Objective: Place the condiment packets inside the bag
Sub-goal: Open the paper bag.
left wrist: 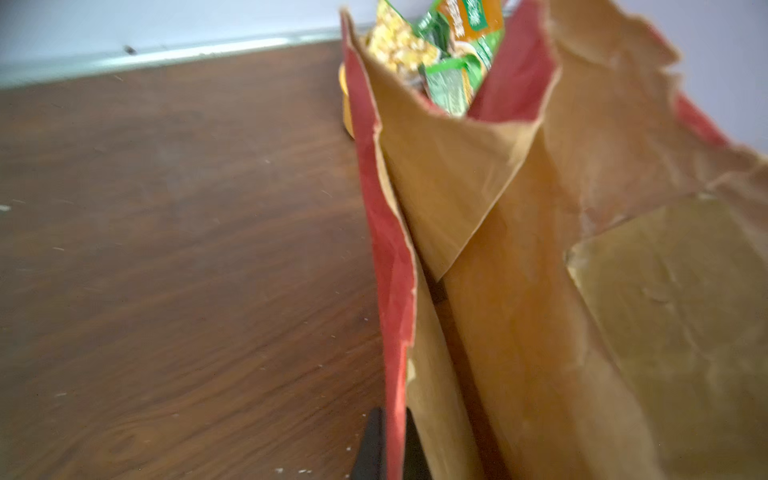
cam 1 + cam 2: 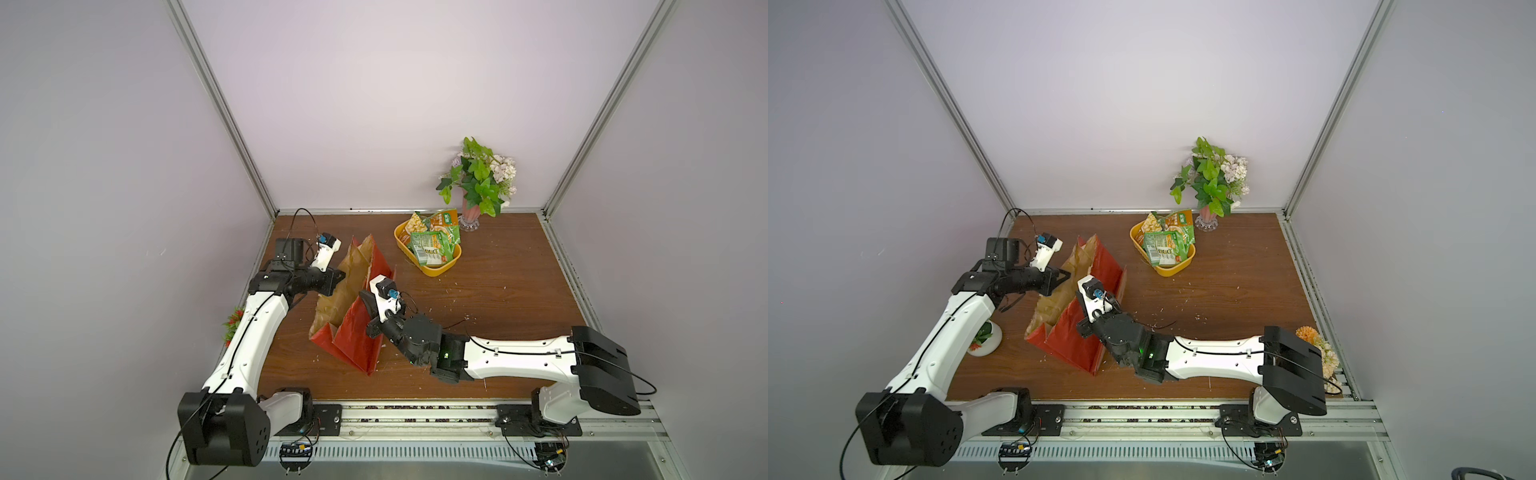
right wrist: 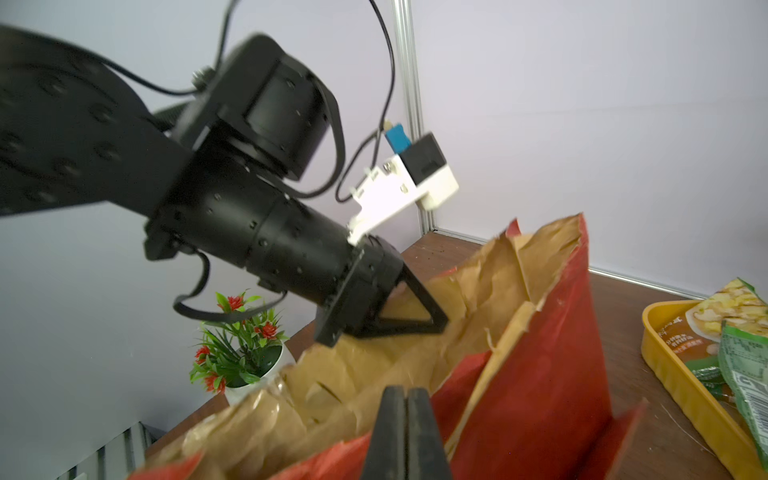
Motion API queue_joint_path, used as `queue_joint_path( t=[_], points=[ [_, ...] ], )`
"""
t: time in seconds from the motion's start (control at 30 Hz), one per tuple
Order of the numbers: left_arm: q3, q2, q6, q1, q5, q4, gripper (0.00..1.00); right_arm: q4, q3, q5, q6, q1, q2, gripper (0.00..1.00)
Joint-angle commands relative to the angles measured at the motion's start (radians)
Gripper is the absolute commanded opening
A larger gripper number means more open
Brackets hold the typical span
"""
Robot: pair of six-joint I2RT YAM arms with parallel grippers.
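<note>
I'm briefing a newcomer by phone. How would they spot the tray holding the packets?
On the brown wooden tabletop, find the glass vase of green ivy and pale flowers at the far edge. Just in front of it sits a shallow yellow plastic tray piled with glossy green-and-orange condiment packets. It is low and yellow, unlike the tall red paper bag nearby.

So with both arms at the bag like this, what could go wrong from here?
1. The bag has a ragged rim; with the jaws of the left arm pinching one wall, pulling wider may rip it.
2. All visible condiment packets are in the yellow tray; fetching one with the left arm means releasing the wall, and the creased mouth could sag shut.
</note>
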Motion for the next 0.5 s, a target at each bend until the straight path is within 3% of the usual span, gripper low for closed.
queue_joint_path(
  t=[0.0,0.07,0.2,0.3,0.47],
  points=[
    [0.113,-0.06,-0.012,-0.014,-0.184,0.002,0.0,0.004,-0.003,0.069,0.008,0.001,-0.079,0.03],
    [0.144,-0.076,-0.02,-0.022,-0.235,0.004,0.0,-0.013,-0.011,0.11,0.031,0.001,-0.093,0.09],
    [0.139,-0.105,-0.035,-0.04,-0.296,0.023,0.01,-0.048,-0.023,0.168,0.105,0.001,-0.106,0.41],
    [0.082,-0.134,-0.053,-0.056,-0.347,0.089,0.01,-0.068,-0.022,0.198,0.178,0.002,-0.101,0.72],
    [0.003,-0.155,-0.077,-0.123,-0.466,0.181,0.01,-0.066,-0.007,0.241,0.282,0.014,-0.075,0.93]
  ],
)
